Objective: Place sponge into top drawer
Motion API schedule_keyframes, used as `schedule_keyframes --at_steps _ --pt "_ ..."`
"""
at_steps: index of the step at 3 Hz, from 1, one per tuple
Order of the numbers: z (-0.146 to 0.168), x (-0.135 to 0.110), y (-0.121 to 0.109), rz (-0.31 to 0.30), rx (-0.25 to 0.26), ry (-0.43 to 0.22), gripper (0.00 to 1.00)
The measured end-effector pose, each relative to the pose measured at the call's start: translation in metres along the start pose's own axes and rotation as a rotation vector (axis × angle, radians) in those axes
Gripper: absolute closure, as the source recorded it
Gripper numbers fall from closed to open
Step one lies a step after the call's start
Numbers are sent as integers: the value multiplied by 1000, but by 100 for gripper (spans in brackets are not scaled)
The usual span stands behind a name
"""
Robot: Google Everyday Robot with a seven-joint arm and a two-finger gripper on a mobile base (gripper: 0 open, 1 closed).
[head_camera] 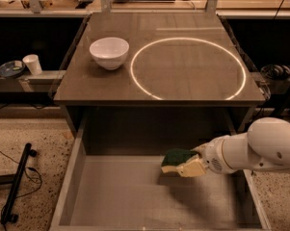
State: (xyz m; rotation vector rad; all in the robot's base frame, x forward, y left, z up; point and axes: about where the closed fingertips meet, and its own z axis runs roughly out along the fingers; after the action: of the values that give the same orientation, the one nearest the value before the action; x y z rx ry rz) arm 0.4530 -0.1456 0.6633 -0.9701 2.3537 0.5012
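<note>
The sponge [176, 158], dark green on top with pale yellow foam below, is held in my gripper [187, 165]. The gripper reaches in from the right on a white arm and is shut on the sponge. It holds the sponge above the floor of the open top drawer [120, 196], right of the drawer's middle and toward its back. The drawer is wide, shallow and grey, pulled out below the table front.
A white bowl [109, 52] stands on the table top [149, 88] at the back left, beside a glowing ring [188, 69]. A white cup [32, 64] and a dish [10, 69] sit on a shelf at left. A black bar [17, 184] lies on the floor.
</note>
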Motion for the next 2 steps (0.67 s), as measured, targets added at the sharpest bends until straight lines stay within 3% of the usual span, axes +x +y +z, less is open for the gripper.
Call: schedule_keyframes --at_steps 1,2 --pt "0 0 0 0 0 0 87" --pt "0 0 0 0 0 0 64"
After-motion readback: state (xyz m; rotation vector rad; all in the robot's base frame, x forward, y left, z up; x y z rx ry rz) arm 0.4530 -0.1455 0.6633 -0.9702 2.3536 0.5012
